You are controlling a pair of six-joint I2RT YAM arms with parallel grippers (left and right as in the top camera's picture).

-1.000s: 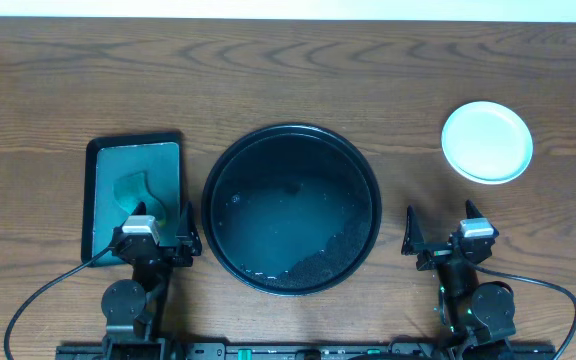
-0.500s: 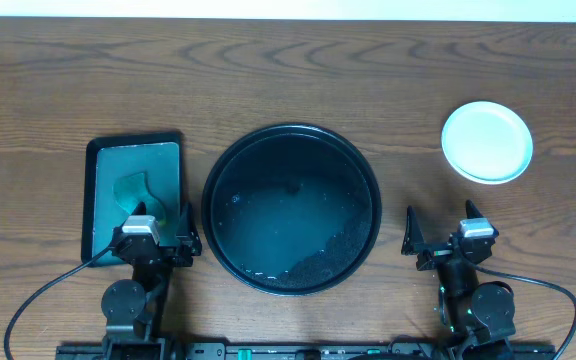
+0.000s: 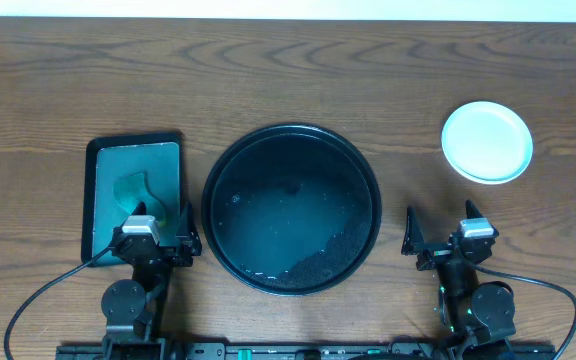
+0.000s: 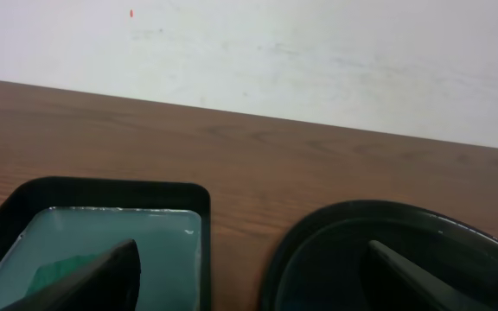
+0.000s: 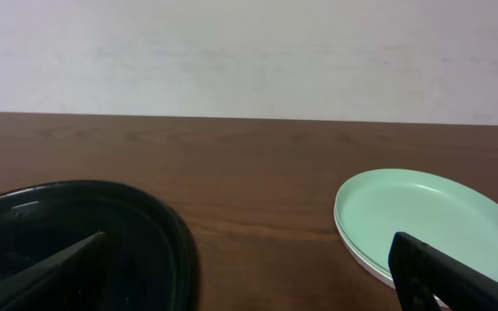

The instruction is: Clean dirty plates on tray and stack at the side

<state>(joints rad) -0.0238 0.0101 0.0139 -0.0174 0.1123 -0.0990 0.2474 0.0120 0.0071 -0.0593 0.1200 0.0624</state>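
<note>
Holding nothing, our left tool and right tool gape wide either side of the large round black tray.

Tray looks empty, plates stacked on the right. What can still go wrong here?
1. The plate stack sits ahead of the open right gripper; a forward swing might clip it.
2. Only the top plate shows its face, so leftover smears on the plates underneath can't be ruled out.
</note>
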